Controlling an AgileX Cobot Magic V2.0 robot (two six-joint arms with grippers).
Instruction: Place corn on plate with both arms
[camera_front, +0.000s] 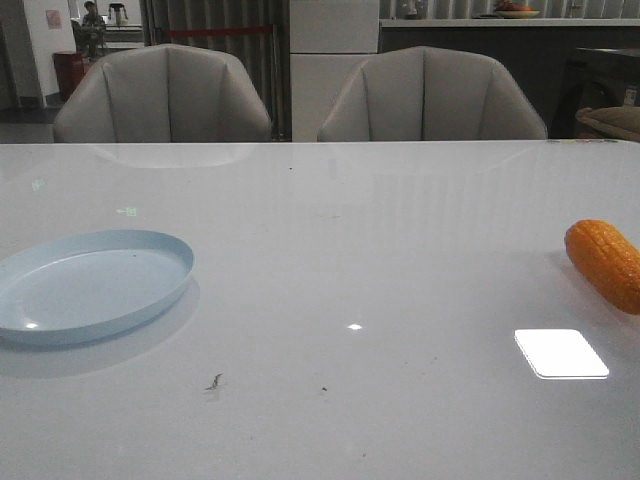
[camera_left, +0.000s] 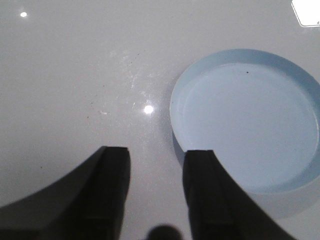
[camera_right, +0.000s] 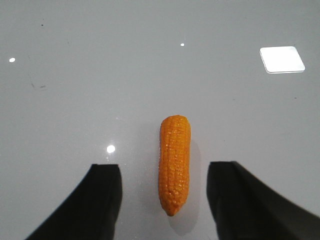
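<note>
The orange corn (camera_front: 605, 262) lies on the white table at the far right edge of the front view. In the right wrist view the corn (camera_right: 174, 163) lies lengthwise between the two black fingers of my right gripper (camera_right: 165, 172), which is open above it and not touching it. The pale blue plate (camera_front: 90, 285) sits empty at the left of the table. In the left wrist view the plate (camera_left: 247, 117) lies just beside my open, empty left gripper (camera_left: 156, 155); one fingertip overlaps its rim. Neither arm shows in the front view.
Two grey chairs (camera_front: 165, 95) (camera_front: 432, 95) stand behind the table's far edge. A bright light reflection (camera_front: 561, 353) lies on the glossy tabletop near the corn. Small dark specks (camera_front: 214, 382) lie near the front middle.
</note>
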